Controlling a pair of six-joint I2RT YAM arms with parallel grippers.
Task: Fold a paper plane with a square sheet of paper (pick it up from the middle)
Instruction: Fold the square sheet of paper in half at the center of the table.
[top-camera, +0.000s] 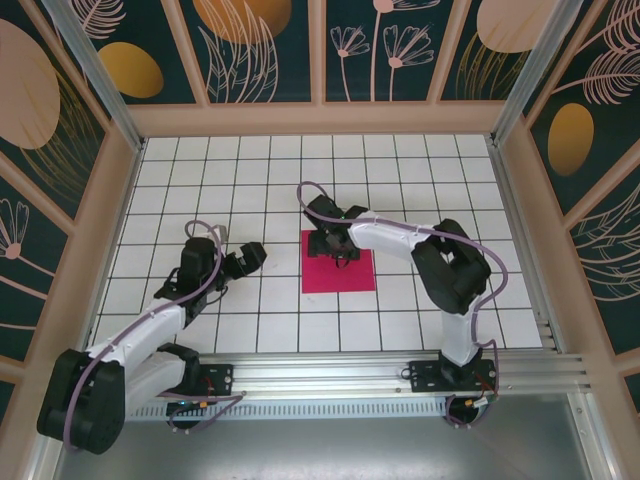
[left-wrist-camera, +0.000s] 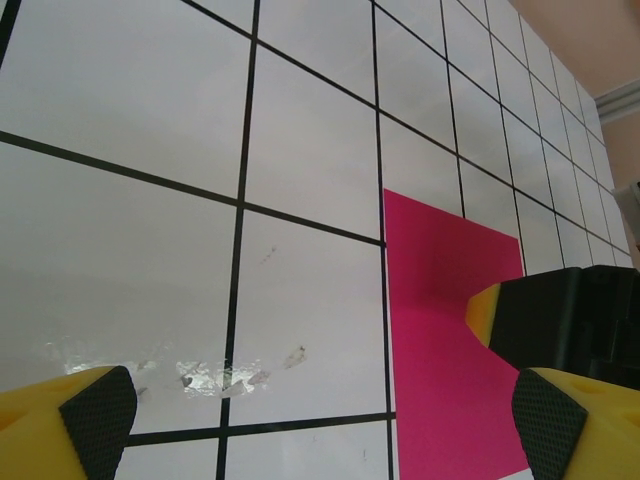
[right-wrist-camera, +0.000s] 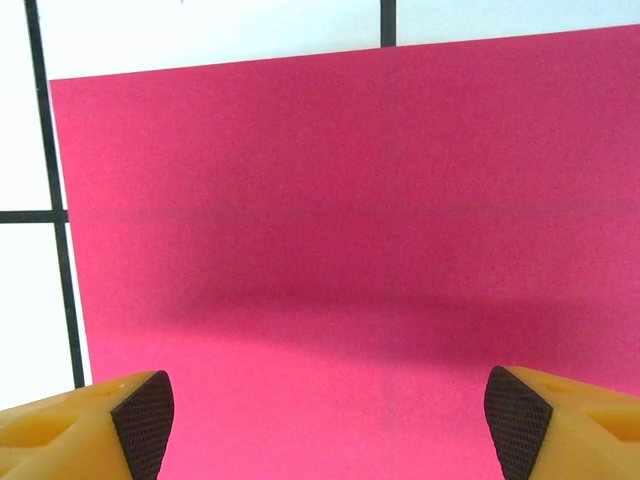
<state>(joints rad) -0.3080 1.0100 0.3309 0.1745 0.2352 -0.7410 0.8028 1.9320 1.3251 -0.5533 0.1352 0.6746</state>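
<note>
We saw the square sheet of paper lying flat on the tiled table, near its middle. Our right gripper hung over the sheet's far part, jaws spread wide and holding nothing. Our left gripper sat left of the sheet, apart from it, jaws likewise wide and empty.

Work surface: white tiles in a black-lined grid, glossy, faint glare. Left wrist view: smudges and a scuffed shiny patch on one tile. Three walls of dark teal panels, with peach leaf and flower outlines and orange and tan ovals. Pale wooden framing between and below the panels. Aluminium corner posts. Aluminium rail along the near edge, grey sheet metal below it. Light even, diffuse
</note>
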